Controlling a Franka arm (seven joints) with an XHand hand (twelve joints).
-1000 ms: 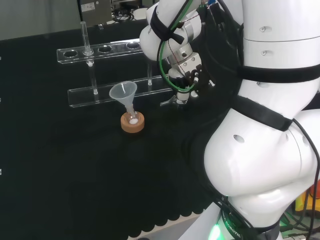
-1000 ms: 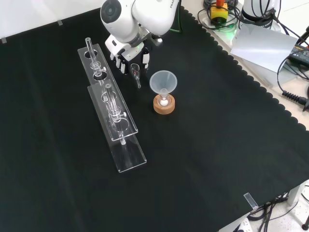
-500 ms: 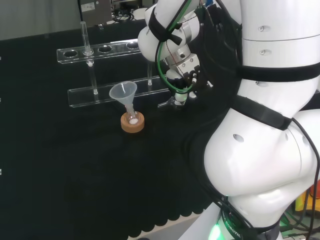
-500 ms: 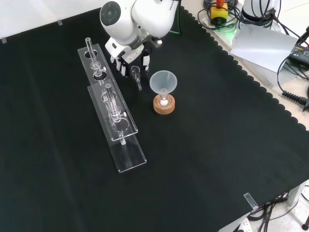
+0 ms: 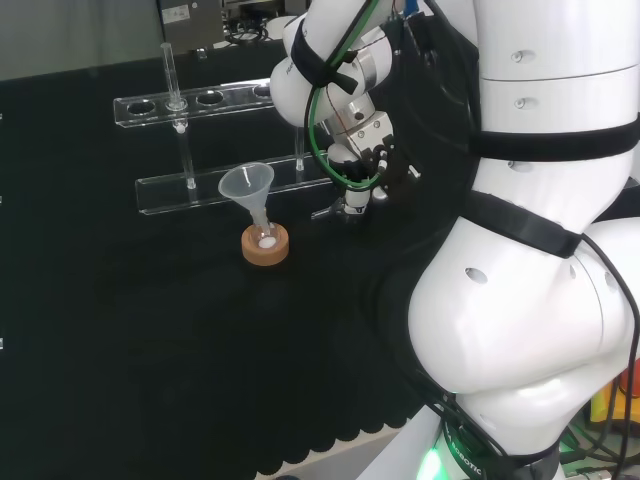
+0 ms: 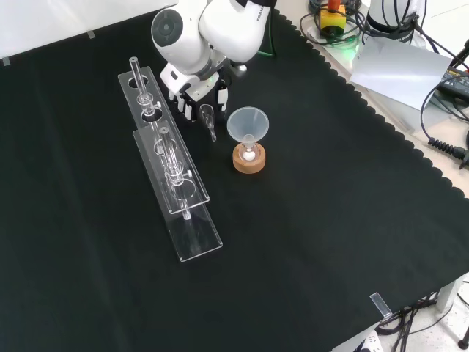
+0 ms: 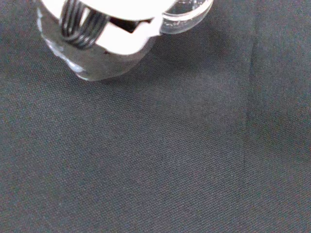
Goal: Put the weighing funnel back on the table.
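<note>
Clear weighing funnel (image 6: 209, 116) in robot hand (image 6: 189, 100), beside funnel (image 6: 248, 125)

Bench: black cloth (image 6: 330, 183) with a scalloped edge covered it | rack: one long clear one stood in the head view, holed top plate, base plate (image 5: 200, 190) | cork ring (image 6: 249, 161) stood beside the rack, apart from it | small clear tab (image 6: 379, 303) sat at the cloth's near edge in the front view, well apart.

Funnel (image 6: 248, 123) in flask (image 6: 249, 152) on cork ring (image 6: 249, 167)
</note>
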